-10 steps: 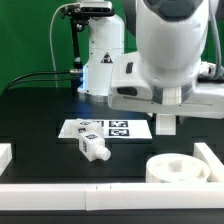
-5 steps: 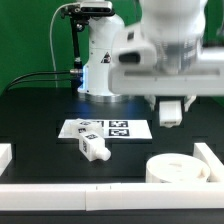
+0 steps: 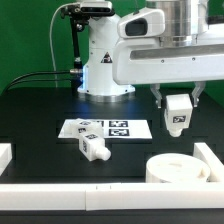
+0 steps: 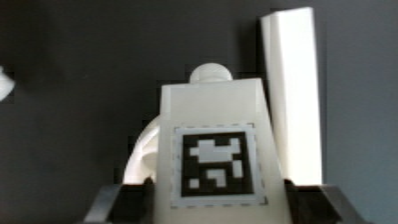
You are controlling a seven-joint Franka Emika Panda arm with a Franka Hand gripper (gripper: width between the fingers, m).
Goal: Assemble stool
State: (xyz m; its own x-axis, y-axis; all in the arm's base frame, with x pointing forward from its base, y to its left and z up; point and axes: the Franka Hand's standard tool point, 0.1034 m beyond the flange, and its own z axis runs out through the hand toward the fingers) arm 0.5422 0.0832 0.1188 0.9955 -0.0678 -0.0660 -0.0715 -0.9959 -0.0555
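Observation:
My gripper point(image 3: 177, 104) hangs above the table at the exterior view's right, shut on a white stool leg point(image 3: 177, 114) with a square tag. In the wrist view that leg point(image 4: 214, 140) fills the middle, tag toward the camera, with a dark finger on either side of it. The round white seat point(image 3: 180, 168) lies on the black table below the gripper, near the front right. Another white leg point(image 3: 93, 147) lies on its side just in front of the marker board.
The marker board point(image 3: 108, 128) lies flat at mid table. White border rails run along the front point(image 3: 100, 190), at the left point(image 3: 5, 155) and at the right point(image 3: 211, 155); one shows in the wrist view point(image 4: 292, 90). The arm's base point(image 3: 103, 60) stands behind.
The gripper with the leg has risen and shifted toward the exterior view's right, and the wrist has turned. The seat and the lying leg have not moved.

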